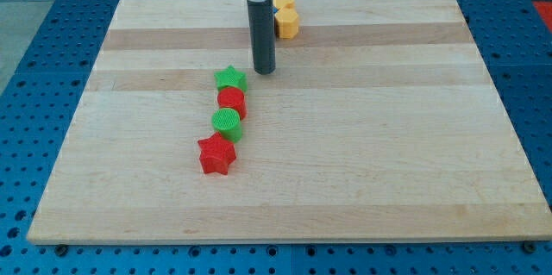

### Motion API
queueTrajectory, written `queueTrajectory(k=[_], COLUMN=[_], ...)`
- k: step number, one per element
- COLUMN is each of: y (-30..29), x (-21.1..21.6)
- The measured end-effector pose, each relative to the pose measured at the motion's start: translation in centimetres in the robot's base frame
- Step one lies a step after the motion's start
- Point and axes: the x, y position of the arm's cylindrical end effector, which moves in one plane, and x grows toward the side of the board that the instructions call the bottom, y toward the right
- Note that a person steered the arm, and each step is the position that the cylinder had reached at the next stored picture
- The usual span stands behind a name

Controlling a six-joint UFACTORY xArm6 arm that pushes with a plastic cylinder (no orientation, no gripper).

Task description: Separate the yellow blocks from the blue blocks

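The near edge of the tabletop [285, 223] is seen along the frame's bottom, pale wood with nothing on that lower strip, and a blue pegboard [26, 137] is seen around it on every side.

Going farther in, a short chain of four blocks is met left of centre, slanting up toward the right. Lowest in the chain is the red star [216, 155]. Just above it, and touching or nearly so, the green cylinder [227, 123] is found. Next comes the red cylinder [231, 102], pressed close against it. The chain is topped by the green star [230, 78], set tight against the red cylinder.

Just to the right of that green star, and slightly above, my tip [264, 71] is planted on the wood. A narrow gap is left between it and the star; contact cannot be confirmed. The dark rod rises straight up from there to its mount at the frame's top edge.

Farthest back, near the top edge just right of the rod, the yellow blocks [286, 18] are seen, two of them stacked close in the view, the rear one partly hidden by the rod. Their exact shapes cannot be made out. A blue block, mostly hidden, is seen between the rod and the yellow blocks.

No jaws are carried by this arm, so no opening or closing can be told.
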Motion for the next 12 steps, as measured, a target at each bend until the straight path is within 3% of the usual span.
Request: queueTrajectory(k=[1,4,6,8,11,12], y=[-2.0,-7.2,-0.5,-0.6,-3.3,0.1], x=[-0.5,-7.5,-10.0,-10.0,-17.3,-17.2])
